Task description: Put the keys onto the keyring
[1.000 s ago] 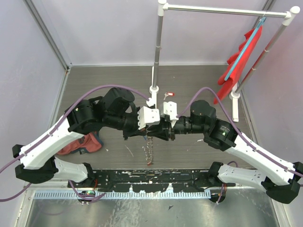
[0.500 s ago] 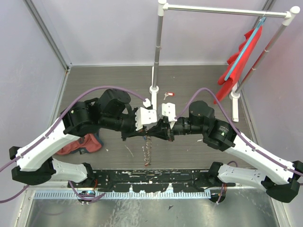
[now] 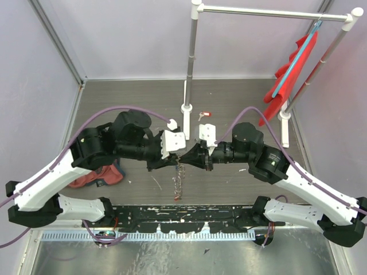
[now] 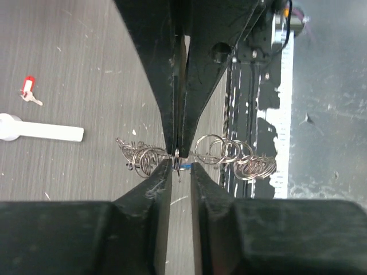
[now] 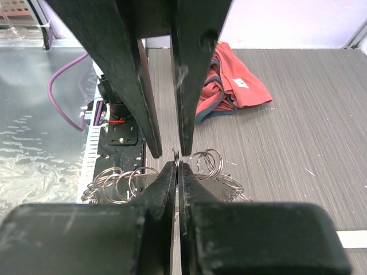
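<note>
In the middle of the top view we see the two arms meet tip to tip above the counter (image 3: pixel 132 97). The right pincer (image 5: pixel 177 167) has its fingers pressed together on a wire loop of the keyring (image 3: pixel 179 182). In the left wrist view it shows at the top of the frame as one closed black wedge whose point sits on the rings. The left pincer (image 4: pixel 180 171) is spread a little: a narrow slot shows between its fingers (image 4: pixel 153 184) at the bottom of that frame. In the right wrist view the same two fingers show at the top with a clear gap at their tips. The keyring's wire crosses that slot, but we cannot tell whether the left fingers touch it. In the top view the keyring, a string of silvery loops, runs from the tips down toward the black plate (image 3: pixel 189 213) at lower centre. A small blue fleck (image 4: pixel 187 166) sits right at the tips; we cannot tell what it is. One key (image 3: pixel 203 114) with a red tag lies well apart from the keyring, above centre, just right of the white stand base (image 3: pixel 186 107). A red cloth (image 3: pixel 98 175) lies at the lower left.
</note>
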You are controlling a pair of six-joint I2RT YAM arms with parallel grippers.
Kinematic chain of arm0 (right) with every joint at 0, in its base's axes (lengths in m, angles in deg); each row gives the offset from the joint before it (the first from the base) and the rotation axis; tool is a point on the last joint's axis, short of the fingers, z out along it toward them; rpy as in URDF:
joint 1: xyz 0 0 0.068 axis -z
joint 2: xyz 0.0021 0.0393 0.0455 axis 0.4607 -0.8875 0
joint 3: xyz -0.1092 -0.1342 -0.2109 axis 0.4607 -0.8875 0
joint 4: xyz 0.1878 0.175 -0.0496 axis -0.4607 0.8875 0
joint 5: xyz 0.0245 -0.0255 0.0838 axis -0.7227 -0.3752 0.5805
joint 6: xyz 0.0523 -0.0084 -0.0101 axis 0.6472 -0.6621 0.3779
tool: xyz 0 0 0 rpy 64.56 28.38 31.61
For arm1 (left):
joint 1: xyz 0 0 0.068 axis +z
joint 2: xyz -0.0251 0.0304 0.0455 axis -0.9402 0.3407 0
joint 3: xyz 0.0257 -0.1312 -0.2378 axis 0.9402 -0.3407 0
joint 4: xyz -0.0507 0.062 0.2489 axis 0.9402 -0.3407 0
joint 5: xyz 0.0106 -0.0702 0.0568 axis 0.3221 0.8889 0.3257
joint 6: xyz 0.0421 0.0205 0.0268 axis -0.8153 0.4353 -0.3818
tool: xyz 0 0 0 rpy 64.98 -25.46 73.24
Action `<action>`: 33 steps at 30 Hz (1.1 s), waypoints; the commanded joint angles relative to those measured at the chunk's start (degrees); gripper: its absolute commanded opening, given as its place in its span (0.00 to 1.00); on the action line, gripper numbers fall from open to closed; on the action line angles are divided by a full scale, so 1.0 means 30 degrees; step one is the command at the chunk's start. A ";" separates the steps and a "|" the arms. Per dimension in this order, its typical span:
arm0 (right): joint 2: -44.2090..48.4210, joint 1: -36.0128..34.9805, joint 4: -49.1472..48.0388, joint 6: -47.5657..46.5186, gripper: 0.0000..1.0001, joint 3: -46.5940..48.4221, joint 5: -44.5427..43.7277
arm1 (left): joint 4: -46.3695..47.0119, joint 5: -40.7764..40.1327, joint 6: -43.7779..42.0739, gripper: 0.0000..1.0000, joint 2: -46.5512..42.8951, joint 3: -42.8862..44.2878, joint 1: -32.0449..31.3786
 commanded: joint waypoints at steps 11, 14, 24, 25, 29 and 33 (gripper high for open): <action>0.2420 -0.0116 -0.3334 0.1393 0.01 0.1016 -0.0929 | 1.2518 -0.1361 0.3721 0.38 -0.6017 -0.6173 -0.0125; 0.2786 -0.0107 -0.4308 0.1986 0.01 0.0808 -0.1211 | 1.3475 -0.0612 0.4054 0.39 -0.5934 -0.6470 -0.0135; 0.3582 -0.0116 -0.6660 0.3506 0.01 0.0178 -0.1985 | 1.4120 0.1295 0.4227 0.30 -0.5227 -0.6212 -0.0113; 0.3596 -0.0116 -0.6678 0.3514 0.01 0.0186 -0.1996 | 1.4210 0.1375 0.4254 0.30 -0.5254 -0.6276 -0.0111; 0.3593 -0.0112 -0.6751 0.3559 0.01 0.0237 -0.1993 | 1.4476 0.1602 0.4345 0.31 -0.5357 -0.6499 -0.0126; 0.3593 -0.0107 -0.6830 0.3596 0.01 0.0262 -0.1968 | 1.4589 0.1902 0.4404 0.31 -0.5264 -0.6534 -0.0134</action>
